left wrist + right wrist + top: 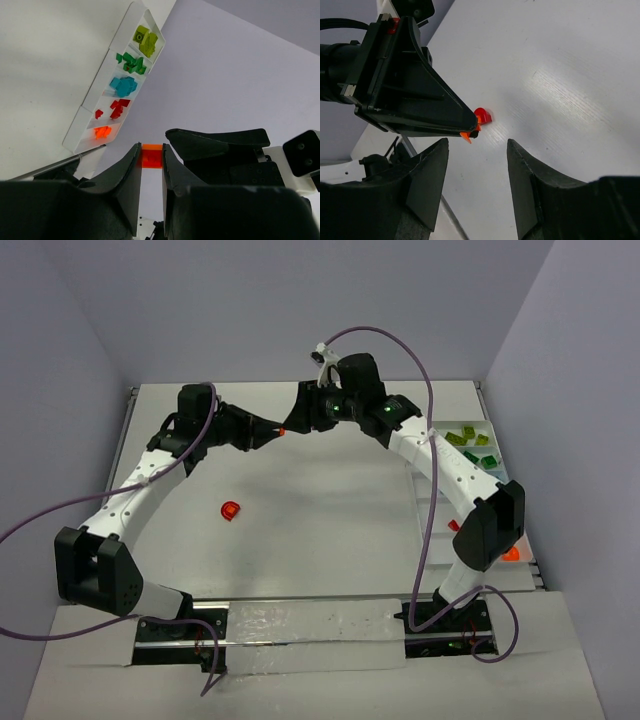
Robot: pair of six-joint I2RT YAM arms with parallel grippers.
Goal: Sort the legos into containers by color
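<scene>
White bench and pale lilac walls frame a mid-air meeting of two arms. The left claw is clenched on a small orange brick, pinched at the very tips and held clear of the surface, while the right claw faces it with jaws parted and nothing between them. The step in hand looks like a handover, since the white tray lies along the bench's right edge, on the right arm's side. To do it well, the right claw would need to line its gap up with the little of the brick that shows beyond the left tips. It should take the brick across its free faces rather than over the other fingers. The left should let go only once that hold is firm, as so small a piece could twist or drop. The tray's end compartment holds orange pieces, next to the red bricks, and is the likely target. A lone red piece lies on the bench, not yet sorted.
</scene>
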